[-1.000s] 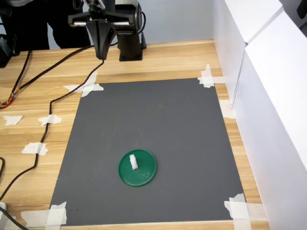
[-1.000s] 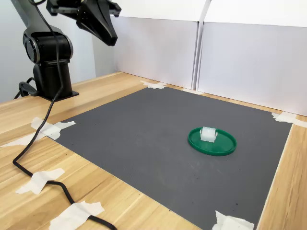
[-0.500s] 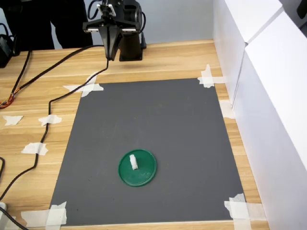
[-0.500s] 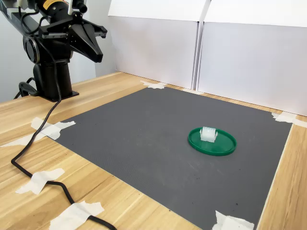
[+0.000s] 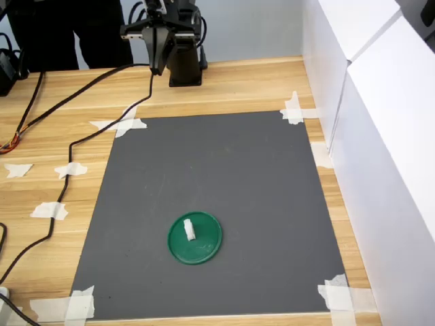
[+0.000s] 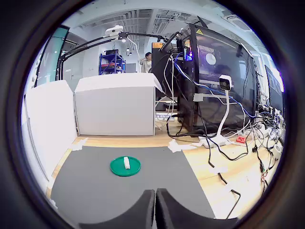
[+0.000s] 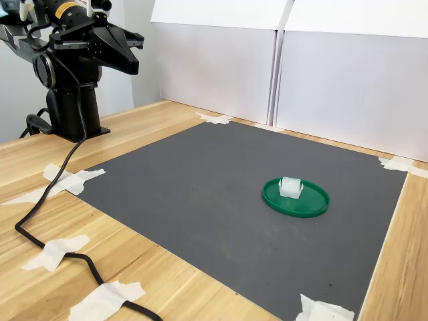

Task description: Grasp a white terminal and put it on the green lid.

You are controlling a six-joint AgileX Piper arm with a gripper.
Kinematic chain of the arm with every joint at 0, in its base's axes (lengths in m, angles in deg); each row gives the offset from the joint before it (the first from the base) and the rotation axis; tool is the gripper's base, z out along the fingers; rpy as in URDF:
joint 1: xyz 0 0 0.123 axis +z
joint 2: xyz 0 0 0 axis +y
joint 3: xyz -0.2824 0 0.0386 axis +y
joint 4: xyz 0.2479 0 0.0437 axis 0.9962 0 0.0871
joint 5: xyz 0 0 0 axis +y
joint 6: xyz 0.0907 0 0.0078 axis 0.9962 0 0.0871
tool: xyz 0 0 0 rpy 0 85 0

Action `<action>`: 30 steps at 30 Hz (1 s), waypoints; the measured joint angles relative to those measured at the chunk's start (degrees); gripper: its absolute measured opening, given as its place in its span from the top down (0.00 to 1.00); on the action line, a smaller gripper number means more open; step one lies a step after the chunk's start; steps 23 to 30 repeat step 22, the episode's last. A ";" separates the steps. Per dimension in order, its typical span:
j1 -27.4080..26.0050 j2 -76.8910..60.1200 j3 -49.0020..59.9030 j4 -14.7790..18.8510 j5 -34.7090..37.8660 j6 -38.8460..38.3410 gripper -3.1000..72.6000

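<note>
Wooden bench (image 5: 231, 85) carries a dark grey mat (image 5: 224, 176) taped down at its corners with white tape pieces (image 5: 293, 109); white panels (image 7: 334, 73) wall off the right side of the first exterior view, and a black cable (image 5: 75, 142) trails down the left of that frame. Wrist view shows a lab behind: racks, monitors, cable clutter.

White terminal (image 5: 189, 229) lies on the green lid (image 5: 195, 238), lower centre of the mat in the first exterior view, a bit off the disc's middle. Placement looks done, judging by that.

Claw (image 5: 157, 58) sits upper left in both exterior views, by the arm base, well apart from the lid, clenched and empty; wrist view shows the jaws together with nothing between.

Next move: likely just park the arm. No regrasp needed unless centring matters.
</note>
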 joint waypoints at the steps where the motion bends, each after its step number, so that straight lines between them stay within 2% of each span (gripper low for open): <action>1: 0.00 -0.25 0.00 0.00 0.00 -0.06 0.98; 30: 0.00 -0.61 0.00 0.00 0.00 -0.17 0.98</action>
